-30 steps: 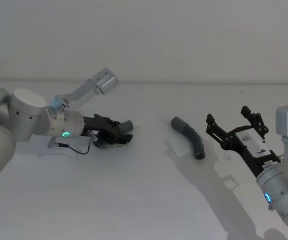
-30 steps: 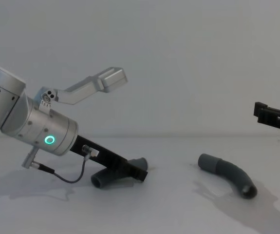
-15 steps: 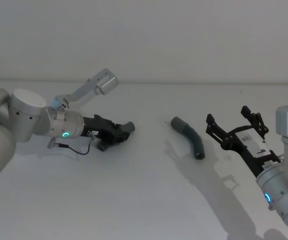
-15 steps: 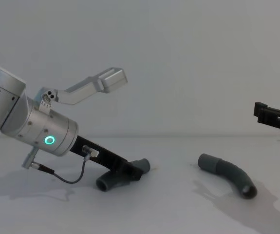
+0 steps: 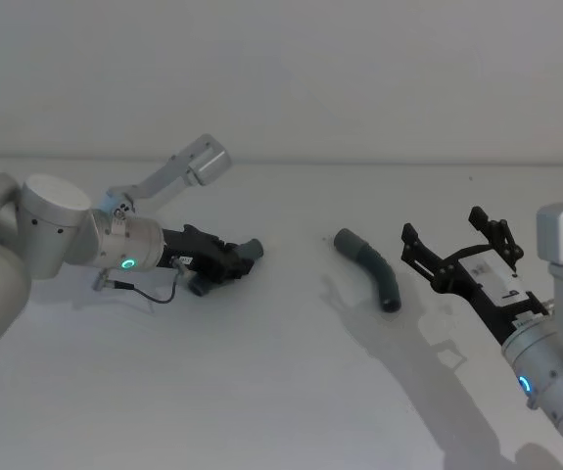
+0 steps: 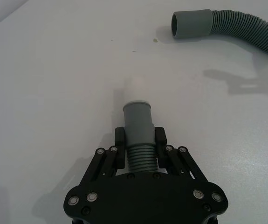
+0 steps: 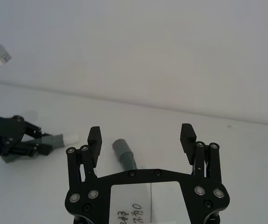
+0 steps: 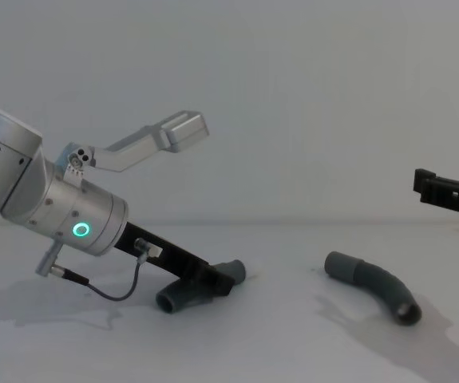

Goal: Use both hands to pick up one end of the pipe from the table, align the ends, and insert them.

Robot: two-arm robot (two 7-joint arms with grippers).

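The left gripper (image 6: 140, 141) was clamped on the first hose (image 6: 140, 161) at the ribs just behind its cuff (image 6: 138, 119), so that the cuff projected free ahead of the jaws, presumably to enter the mating end; whether the hose's rear touched the table (image 5: 281, 392) could not be told. The right gripper (image 7: 141, 134) hovered with jaws wide, the second hose (image 7: 123, 156) lying on the table ahead of them, ungripped, its open cuff (image 6: 189, 23) turned toward the left gripper, apparently placed for pickup and alignment.
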